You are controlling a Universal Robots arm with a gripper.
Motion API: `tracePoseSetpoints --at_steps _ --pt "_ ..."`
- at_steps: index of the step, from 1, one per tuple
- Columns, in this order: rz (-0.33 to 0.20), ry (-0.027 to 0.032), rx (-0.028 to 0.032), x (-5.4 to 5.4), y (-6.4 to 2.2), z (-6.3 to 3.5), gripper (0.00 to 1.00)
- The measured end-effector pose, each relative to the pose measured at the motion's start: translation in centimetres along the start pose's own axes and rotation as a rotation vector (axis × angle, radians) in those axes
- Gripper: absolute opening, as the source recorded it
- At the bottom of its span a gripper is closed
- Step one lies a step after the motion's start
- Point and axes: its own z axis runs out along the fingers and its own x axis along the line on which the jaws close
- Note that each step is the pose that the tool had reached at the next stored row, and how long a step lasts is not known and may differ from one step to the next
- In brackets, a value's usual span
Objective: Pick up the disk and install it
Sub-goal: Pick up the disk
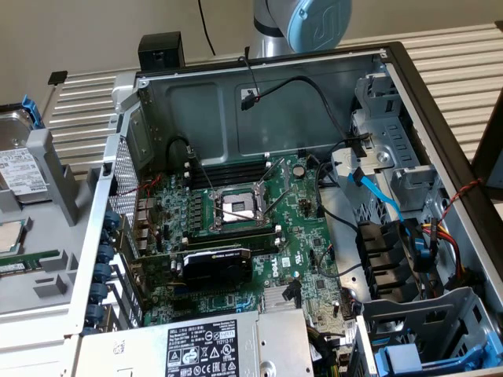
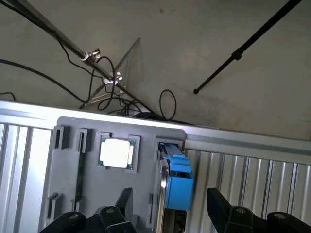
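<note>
While the disk (image 2: 176, 182) stands on edge in a slot of the grey parts holder (image 2: 73, 184), the gripper (image 2: 169, 195) hangs over it with its black fingers (image 2: 124, 201) spread wide, gripping nothing. In the wrist view the disk is seen edge-on. Its thin metal side and its blue carrier (image 2: 180, 190) face the camera, and its long edge runs from the holder's rim toward the gap between the fingers. No contact between fingers and disk can be seen.

In the exterior view the disk (image 1: 17, 161) sits at the far edge of the exterior view's left, partly cut off by the frame. Its white label faces the camera, but the print on it cannot be read. A blue carrier tab (image 1: 30, 110) rises beside its upper end.

A processor (image 2: 116, 153) lies flat in a recess of the same holder, near the disk.

The open computer case (image 1: 440, 118) lies toward the exterior view's right of the holder. On the motherboard (image 1: 306, 236) white lettering appears to read DELL. The black expansion card (image 1: 216, 267) carries lettering that appears to read NVIDIA. The power supply (image 1: 275, 342) bears a black-and-white sticker whose print is too fine to read. The robot arm (image 1: 306, 23) stands beyond the case's far wall.
</note>
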Motion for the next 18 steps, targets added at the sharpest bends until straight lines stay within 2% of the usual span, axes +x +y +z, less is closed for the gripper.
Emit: tracePoseSetpoints --at_steps 5,10,14,18 --pt "0.000 -0.0028 0.0004 0.0 -0.01 0.91 0.71" --pt "0.000 -0.0104 -0.0002 0.0 -0.03 1.70 0.71" --pt "0.002 -0.0153 -0.0072 0.0 -0.03 2.10 0.71" --pt "0.008 -0.0250 -0.0142 0.0 -0.03 2.38 0.71"
